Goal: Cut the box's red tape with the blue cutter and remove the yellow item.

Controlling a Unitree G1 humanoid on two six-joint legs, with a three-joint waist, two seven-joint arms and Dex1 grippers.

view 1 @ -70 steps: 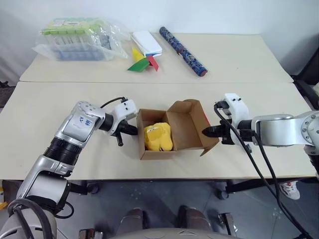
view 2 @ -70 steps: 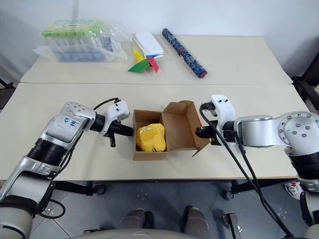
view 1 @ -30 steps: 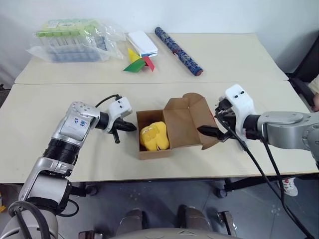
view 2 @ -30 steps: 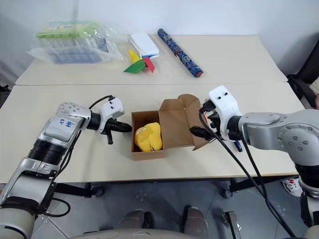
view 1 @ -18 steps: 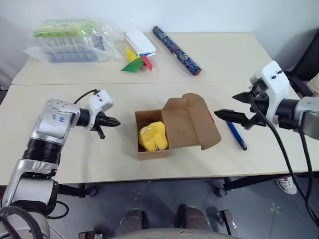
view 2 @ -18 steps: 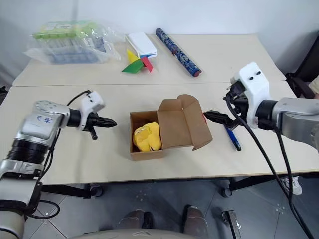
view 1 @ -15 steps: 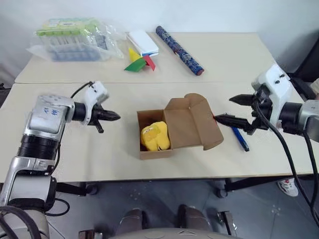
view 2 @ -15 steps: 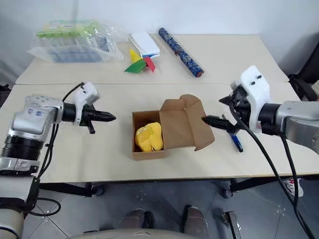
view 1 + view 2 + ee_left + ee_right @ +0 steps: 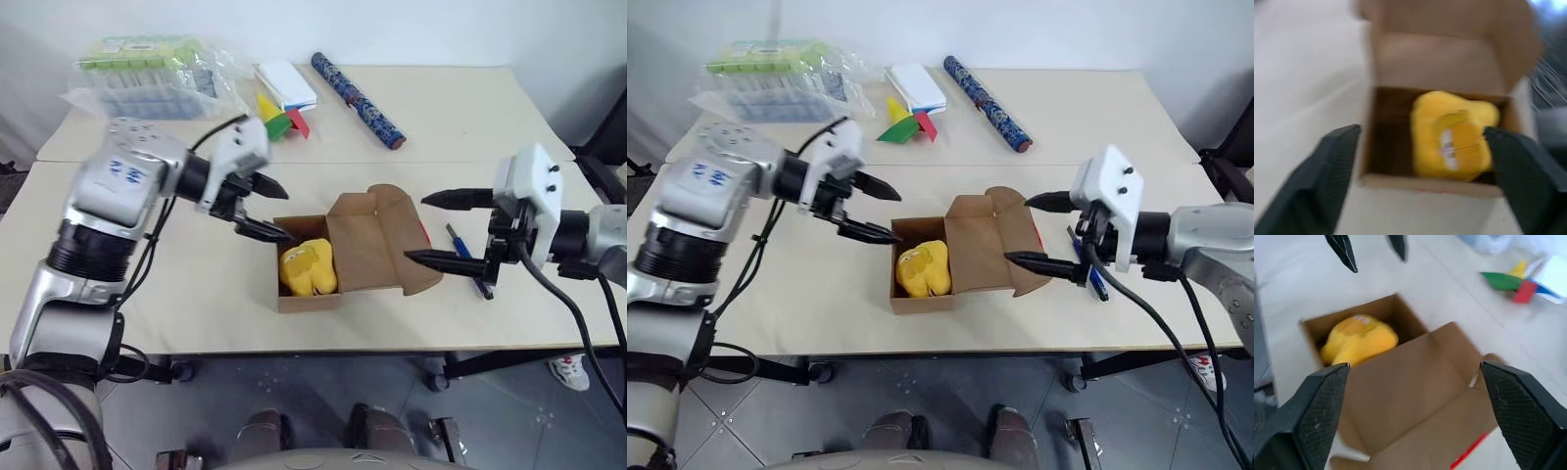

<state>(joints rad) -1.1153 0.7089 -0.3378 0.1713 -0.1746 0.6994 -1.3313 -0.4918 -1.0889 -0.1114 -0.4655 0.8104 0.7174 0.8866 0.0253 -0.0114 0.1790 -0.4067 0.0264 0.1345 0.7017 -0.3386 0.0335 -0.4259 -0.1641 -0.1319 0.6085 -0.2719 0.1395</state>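
box sitting open mid-table, yellow item lying inside | blue cutter lying at its 3 o'clock | left gripper and right gripper both hovering spread, holding nothing | white wall standing behind

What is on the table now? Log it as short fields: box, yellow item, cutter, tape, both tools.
box: brown carton, lid flap folded open toward the robot's right
yellow item: soft yellow toy, inside the box
blue cutter: lying on the table, right of the box, not held
red tape: red strip on the opened flap's edge
left tool: open, empty, above the box's left wall
right tool: open, empty, at the open flap
background: tube pack, pinwheel, patterned roll
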